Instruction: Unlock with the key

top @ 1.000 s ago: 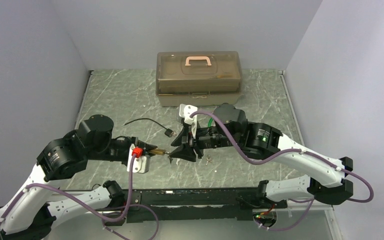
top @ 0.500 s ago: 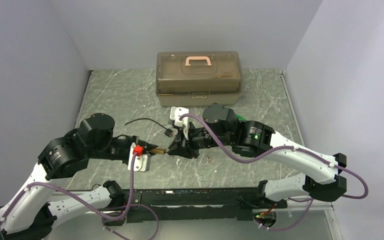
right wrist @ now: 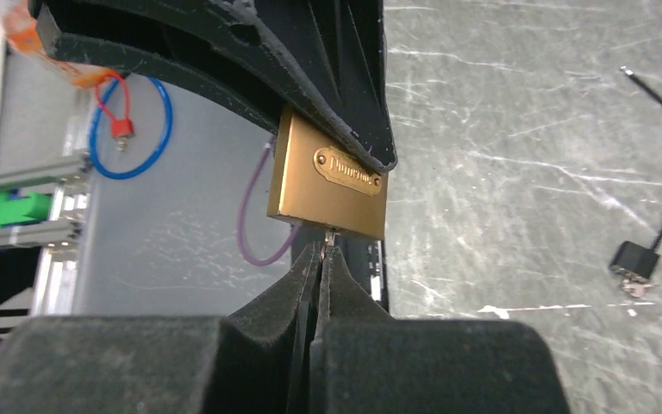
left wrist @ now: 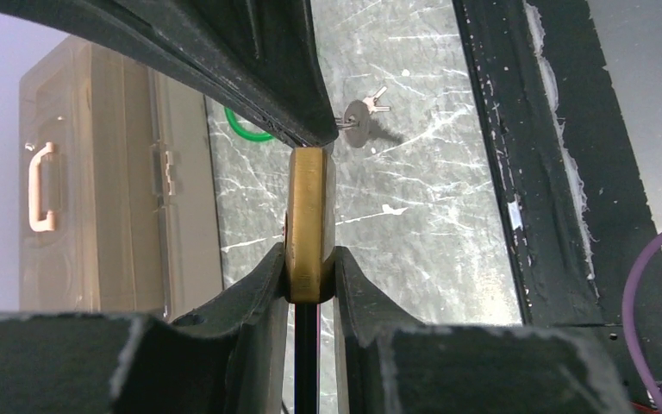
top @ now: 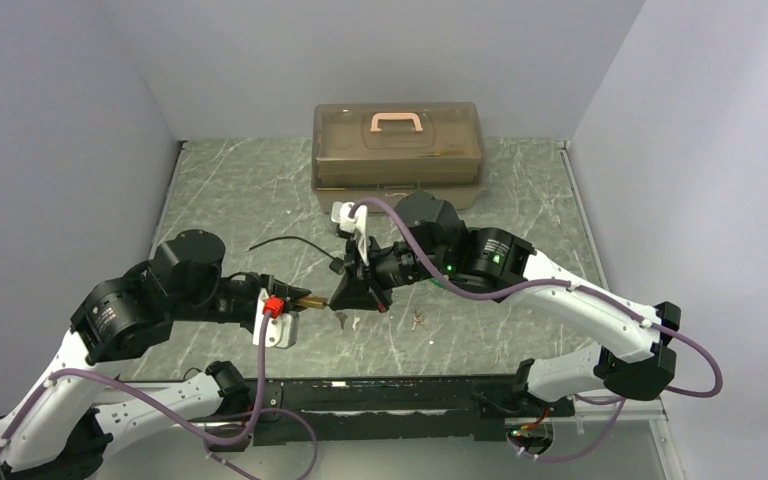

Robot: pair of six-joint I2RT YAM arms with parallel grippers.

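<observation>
My left gripper (top: 300,299) is shut on a brass padlock (top: 315,299) and holds it above the table; in the left wrist view the padlock (left wrist: 310,220) stands edge-on between the fingers (left wrist: 259,285). My right gripper (top: 346,297) is shut on a small silver key (right wrist: 328,236). In the right wrist view only a bit of the key's shank shows, its tip being in the padlock's keyhole. The padlock's shackle is hidden behind the left fingers (right wrist: 310,78).
A translucent brown toolbox (top: 397,155) with a pink handle stands at the back. A black cable (top: 288,243) with a plug lies on the marbled table (top: 520,200). Loose keys (top: 418,320) lie right of the grippers and also show in the left wrist view (left wrist: 364,112).
The right arm has moved left and its wrist has turned, and its gripper has shut on the key already in the padlock. The left arm and padlock have stayed in place.
</observation>
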